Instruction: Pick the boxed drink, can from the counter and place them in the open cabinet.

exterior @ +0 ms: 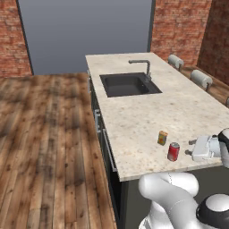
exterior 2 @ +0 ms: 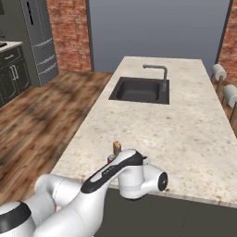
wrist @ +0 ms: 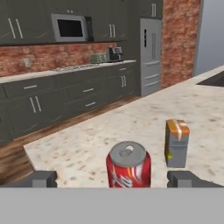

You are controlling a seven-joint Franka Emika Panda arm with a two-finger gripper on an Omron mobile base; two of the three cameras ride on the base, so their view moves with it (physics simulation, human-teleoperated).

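The red can point(exterior: 173, 151) stands near the front edge of the beige counter point(exterior: 134, 112), and the orange-yellow boxed drink point(exterior: 162, 137) stands upright just behind it to the left. My gripper point(exterior: 190, 147) hovers level with the can on its right, open, its fingers pointing at it. In the hand view the can point(wrist: 128, 166) sits centred between the two fingertips point(wrist: 41, 178) of the gripper point(wrist: 113, 180), untouched, and the boxed drink point(wrist: 176, 143) is beyond it to the right. My arm hides most of the can in the right base view. I cannot tell which dark unit is the open cabinet.
A dark sink point(exterior: 127, 85) with a curved faucet point(exterior: 145, 67) is set further along the counter. White stools point(exterior: 201, 79) line its right side. Dark cabinets point(wrist: 65, 96) and a tall fridge point(wrist: 151, 48) stand across the wooden floor point(exterior: 44, 147).
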